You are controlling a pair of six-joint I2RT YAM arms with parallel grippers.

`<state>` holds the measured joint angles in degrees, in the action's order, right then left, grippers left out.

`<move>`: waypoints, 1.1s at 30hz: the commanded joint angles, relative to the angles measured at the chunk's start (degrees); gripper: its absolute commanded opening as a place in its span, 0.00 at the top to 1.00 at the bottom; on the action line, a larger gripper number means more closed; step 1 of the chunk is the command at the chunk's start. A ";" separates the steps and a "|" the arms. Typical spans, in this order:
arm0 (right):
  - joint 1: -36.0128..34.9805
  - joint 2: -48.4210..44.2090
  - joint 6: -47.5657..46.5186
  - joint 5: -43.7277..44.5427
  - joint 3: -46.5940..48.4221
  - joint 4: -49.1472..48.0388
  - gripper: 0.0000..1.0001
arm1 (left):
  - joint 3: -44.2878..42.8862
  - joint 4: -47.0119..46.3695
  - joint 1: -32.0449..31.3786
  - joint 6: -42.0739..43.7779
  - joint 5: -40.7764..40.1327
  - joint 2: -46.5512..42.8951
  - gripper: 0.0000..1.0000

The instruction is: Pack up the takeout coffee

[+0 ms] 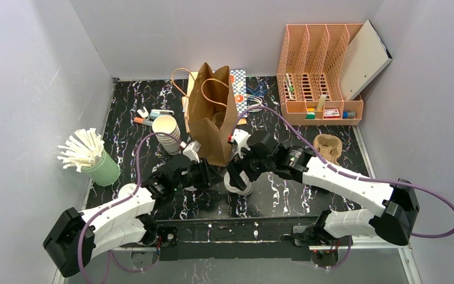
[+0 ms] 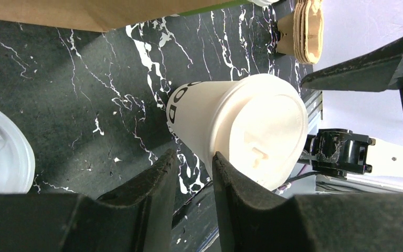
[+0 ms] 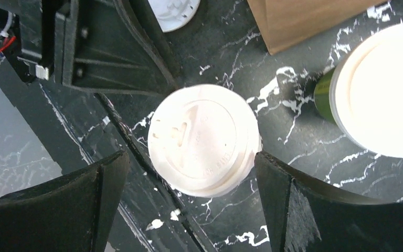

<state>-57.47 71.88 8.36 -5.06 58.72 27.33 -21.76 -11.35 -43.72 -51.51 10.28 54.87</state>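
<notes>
The cream cup (image 3: 202,139) stands upright on the worktop (image 3: 304,136) near the bag (image 1: 211,112). The right gripper (image 3: 189,157) has its jaws released wide on both sides of the lid, without grasping it. The green cup (image 3: 378,89) stands just beside, and the left gripper (image 2: 194,157) has its jaws narrowly apart, empty, at the cream cup's wall.

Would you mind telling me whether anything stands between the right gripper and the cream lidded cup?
Nothing visible does. The right gripper is open directly over the cream cup, one finger on each side of its lid. The left gripper and the green cup stand close by, to the sides, not in between.
</notes>
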 commanded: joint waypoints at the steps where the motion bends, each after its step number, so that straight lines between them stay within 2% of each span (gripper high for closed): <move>1: -0.27 -2.55 3.85 4.44 -1.66 2.78 0.02 | -3.10 -2.48 -0.13 1.43 0.64 1.33 0.71; 6: -0.18 -3.11 7.36 10.24 -2.17 5.40 0.02 | -4.61 -4.33 -0.13 0.86 1.95 2.26 0.70; 15: -0.13 -5.09 8.60 12.19 0.77 9.44 0.02 | -5.34 -3.26 -0.13 0.91 1.95 1.22 0.69; 20: -0.81 -2.62 11.89 13.03 4.90 13.08 0.02 | -4.41 -1.30 -0.13 0.97 1.03 -0.99 0.69; 28: -7.26 3.60 19.55 22.95 10.11 18.72 0.02 | -4.43 0.84 -0.13 1.25 0.42 -2.31 0.69; 33: -8.90 7.06 21.84 27.42 12.37 21.70 0.02 | -4.17 0.81 -0.14 1.22 0.59 -2.39 0.68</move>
<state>-65.47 77.45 26.65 16.43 67.44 45.17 -25.58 -11.55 -43.72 -51.11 11.38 53.76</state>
